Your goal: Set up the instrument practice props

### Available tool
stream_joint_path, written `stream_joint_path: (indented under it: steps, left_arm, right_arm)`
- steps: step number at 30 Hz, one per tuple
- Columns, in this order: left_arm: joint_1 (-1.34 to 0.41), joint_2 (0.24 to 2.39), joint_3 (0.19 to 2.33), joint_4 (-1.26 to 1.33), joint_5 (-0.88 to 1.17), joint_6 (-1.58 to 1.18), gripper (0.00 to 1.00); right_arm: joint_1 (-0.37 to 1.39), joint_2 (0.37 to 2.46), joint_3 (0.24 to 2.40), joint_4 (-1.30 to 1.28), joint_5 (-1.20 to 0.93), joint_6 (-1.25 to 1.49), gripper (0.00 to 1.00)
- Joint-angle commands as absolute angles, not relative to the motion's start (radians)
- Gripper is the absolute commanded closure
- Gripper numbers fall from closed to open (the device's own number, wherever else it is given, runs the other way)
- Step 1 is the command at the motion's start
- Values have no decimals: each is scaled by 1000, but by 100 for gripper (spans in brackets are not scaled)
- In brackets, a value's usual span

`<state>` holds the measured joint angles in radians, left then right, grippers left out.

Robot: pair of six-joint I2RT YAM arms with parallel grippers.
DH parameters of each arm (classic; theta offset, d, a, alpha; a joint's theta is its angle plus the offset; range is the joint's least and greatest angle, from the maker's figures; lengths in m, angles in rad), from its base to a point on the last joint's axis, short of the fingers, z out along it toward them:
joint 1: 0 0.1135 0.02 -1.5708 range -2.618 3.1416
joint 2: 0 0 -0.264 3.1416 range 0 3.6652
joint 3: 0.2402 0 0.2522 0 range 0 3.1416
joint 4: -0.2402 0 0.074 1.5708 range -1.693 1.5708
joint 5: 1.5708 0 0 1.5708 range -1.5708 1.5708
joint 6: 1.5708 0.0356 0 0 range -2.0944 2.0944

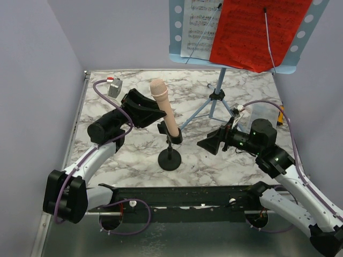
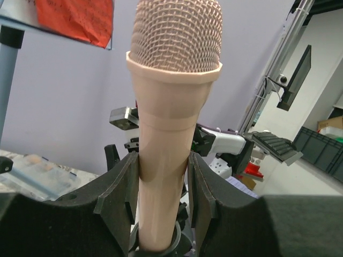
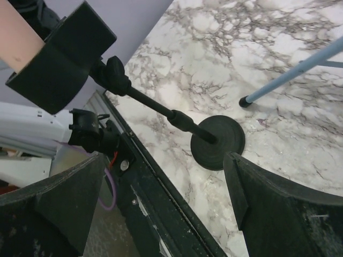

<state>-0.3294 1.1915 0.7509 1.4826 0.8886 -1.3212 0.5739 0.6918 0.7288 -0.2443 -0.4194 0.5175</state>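
Note:
The pinkish-beige microphone (image 1: pixel 163 107) stands tilted in the clip of its black stand, whose round base (image 1: pixel 170 159) rests on the marble table. My left gripper (image 1: pixel 149 111) is shut on the microphone body (image 2: pixel 171 107), with a pad pressed against each side. My right gripper (image 1: pixel 208 144) is open and holds nothing. It hovers right of the stand base (image 3: pixel 217 142), which lies ahead of its spread fingers (image 3: pixel 284 214). The light blue music stand (image 1: pixel 241 64) stands at the back on tripod legs (image 1: pixel 214 104). It carries white sheet music (image 1: pixel 198 27) and a red sheet (image 1: pixel 257 32).
A small grey camera is mounted on the left arm, with a cable running to it. A clear box (image 1: pixel 263 113) stands behind the right arm. The black rail (image 1: pixel 177 195) runs along the table's near edge. One blue tripod leg (image 3: pixel 289 77) ends close to the stand base.

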Motion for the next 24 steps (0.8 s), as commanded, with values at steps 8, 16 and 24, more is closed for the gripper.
stream_joint_path:
  steps: [8,16,24]
  left_arm:
    - [-336,1213,732,1639,973,-1327,100]
    - [-333,1174,738,1494,946,-1280,55]
    - [-297,1073,679,1340,880,-1182,18]
  right_arm:
    - [575,885,983,-106,-681,377,0]
    - [601,979,1139,-75,-647,409,0]
    - [658,1073,1273,-103,-550,405,0]
